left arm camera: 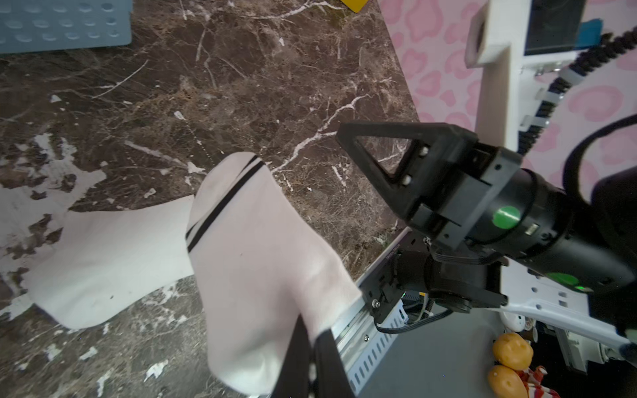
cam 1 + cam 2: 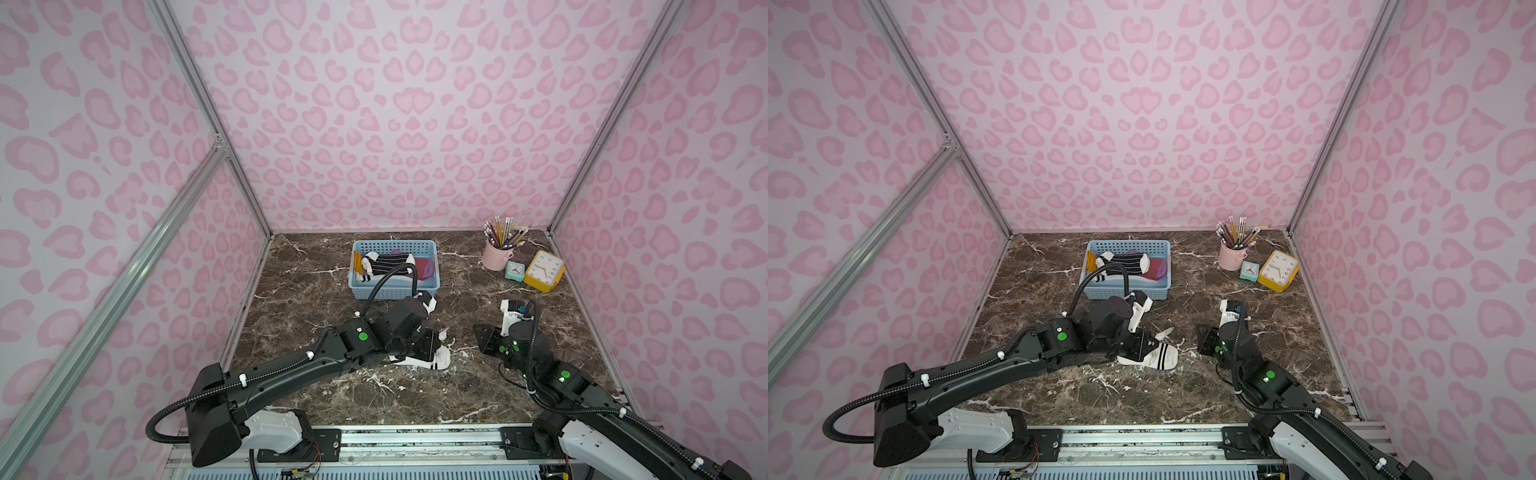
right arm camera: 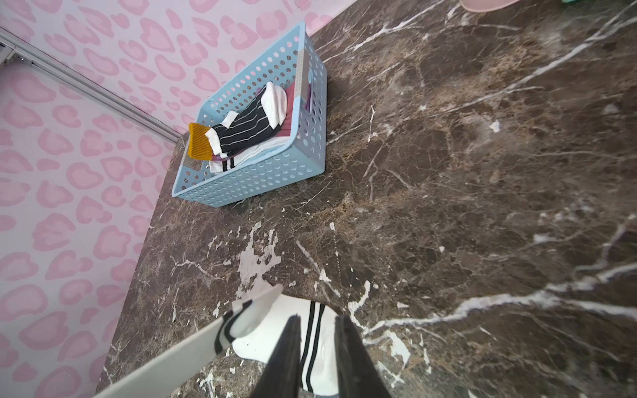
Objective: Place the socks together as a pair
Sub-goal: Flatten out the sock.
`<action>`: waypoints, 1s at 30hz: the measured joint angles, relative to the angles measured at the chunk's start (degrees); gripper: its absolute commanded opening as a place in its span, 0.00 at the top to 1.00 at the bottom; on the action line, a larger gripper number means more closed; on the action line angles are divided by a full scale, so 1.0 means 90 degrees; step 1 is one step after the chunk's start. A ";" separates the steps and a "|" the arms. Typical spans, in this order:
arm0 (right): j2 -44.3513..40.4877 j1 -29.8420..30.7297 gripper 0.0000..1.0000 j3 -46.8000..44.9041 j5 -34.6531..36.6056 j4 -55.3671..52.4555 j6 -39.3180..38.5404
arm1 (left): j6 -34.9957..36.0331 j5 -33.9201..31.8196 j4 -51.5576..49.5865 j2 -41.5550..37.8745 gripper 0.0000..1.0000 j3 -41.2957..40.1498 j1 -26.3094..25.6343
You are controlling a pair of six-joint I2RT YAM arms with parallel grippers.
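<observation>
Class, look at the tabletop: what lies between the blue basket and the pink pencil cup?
Nothing. Both top views show only bare marble table between the blue basket and the pink pencil cup.

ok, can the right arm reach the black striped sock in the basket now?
Probably yes: the right gripper is open, bare table lies between it and the blue basket, and the black striped sock sits on top. The left arm's cable crosses the near rim.
</observation>
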 measured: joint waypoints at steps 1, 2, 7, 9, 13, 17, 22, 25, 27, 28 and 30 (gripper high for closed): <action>-0.0058 0.0000 0.75 0.0005 0.0029 -0.0075 0.0000 | -0.0070 0.0000 0.0061 -0.0012 0.97 0.0002 -0.0092; -0.0095 -0.0007 0.75 0.0007 0.0039 -0.0119 0.0000 | -0.0104 0.0000 0.0097 -0.0019 0.97 -0.0002 -0.0148; -0.0204 -0.0070 0.73 0.0012 0.0119 -0.0291 0.0000 | -0.0347 -0.0080 0.0369 -0.0068 0.96 -0.0554 -0.0240; -0.0182 -0.0070 0.72 0.0012 0.0117 -0.0338 0.0000 | -0.0459 -0.0080 0.0522 0.0005 0.96 -0.0862 -0.0206; 0.0022 -0.0078 0.70 0.0010 0.0063 -0.0316 0.0002 | -0.0576 -0.0005 0.0784 0.0508 0.97 -0.1212 -0.0046; 0.0267 -0.0083 0.65 0.0007 -0.0046 -0.0223 0.0063 | -0.0546 -0.0041 0.0872 0.0896 0.95 -0.1173 0.0253; 0.0583 -0.0080 0.62 0.0007 -0.0223 -0.0100 0.0063 | -0.0277 -0.0073 0.0913 0.1042 0.92 -0.0957 0.0551; 0.0782 -0.0083 0.61 0.0007 -0.0340 0.0002 0.0063 | -0.0153 -0.0070 0.0928 0.1049 0.92 -0.1003 0.0707; 0.0886 -0.0080 0.60 0.0007 -0.0437 0.0044 0.0063 | -0.0078 -0.0073 0.0923 0.1066 0.88 -0.1073 0.0784; 0.0925 -0.0080 0.60 0.0007 -0.0495 0.0073 0.0066 | -0.0053 -0.0087 0.0925 0.1078 0.88 -0.1100 0.0809; 0.1008 -0.0078 0.59 0.0007 -0.0522 0.0131 0.0063 | 0.0046 -0.0075 0.0925 0.1117 0.87 -0.1149 0.0899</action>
